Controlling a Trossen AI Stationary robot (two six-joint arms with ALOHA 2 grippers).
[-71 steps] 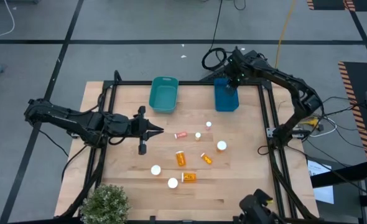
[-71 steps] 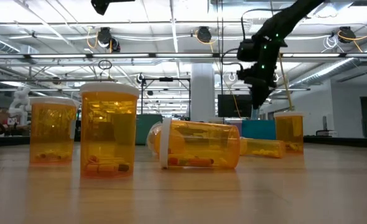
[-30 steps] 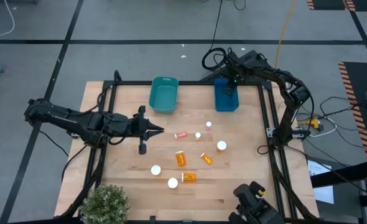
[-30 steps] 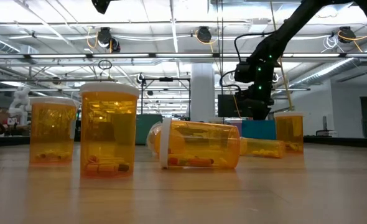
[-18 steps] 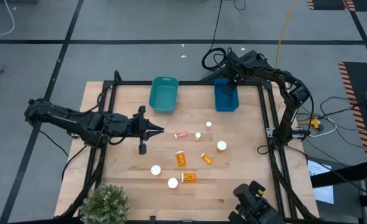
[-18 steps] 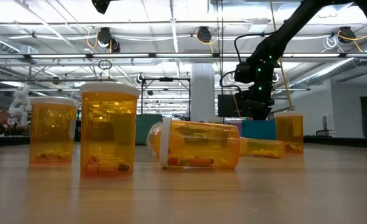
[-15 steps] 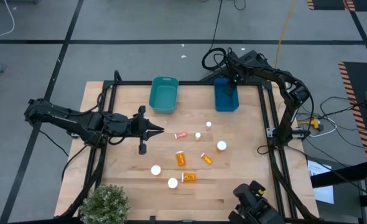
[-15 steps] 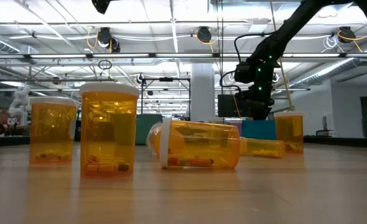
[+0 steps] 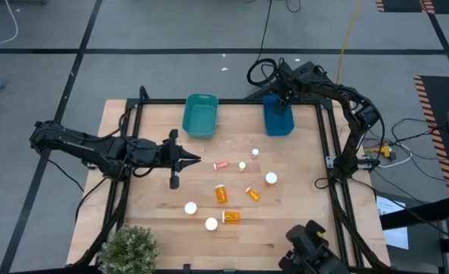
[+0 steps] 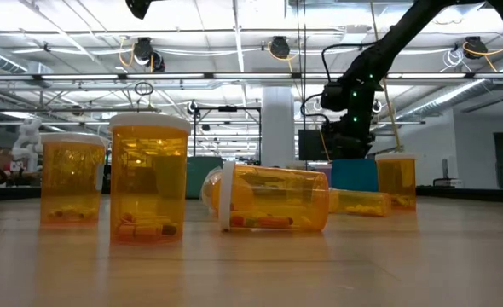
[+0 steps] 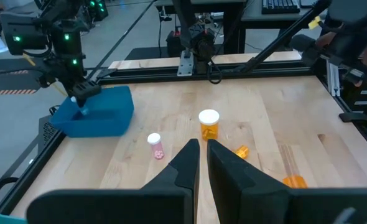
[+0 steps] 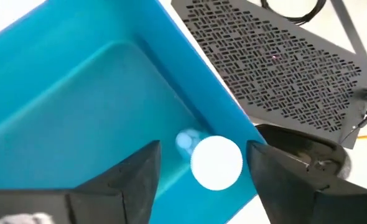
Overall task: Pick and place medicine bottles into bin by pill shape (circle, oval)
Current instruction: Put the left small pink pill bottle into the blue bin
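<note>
The right gripper (image 12: 202, 171) is spread over the blue plastic bin (image 9: 278, 119) at the tabletop's far edge, a white-capped bottle (image 12: 216, 162) seen between its fingers. The bottle could be knocked if the gripper is lifted askew.

The left gripper (image 9: 196, 160), pressed together, is held near the left edge.

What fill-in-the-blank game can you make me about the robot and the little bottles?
The right tool hangs over the ____ bin.
The bottle cap showing inside that bin is ____.
The potted plant sits at the corner of the table on the ____ arm's side.
Missing words: blue, white, left.
</note>
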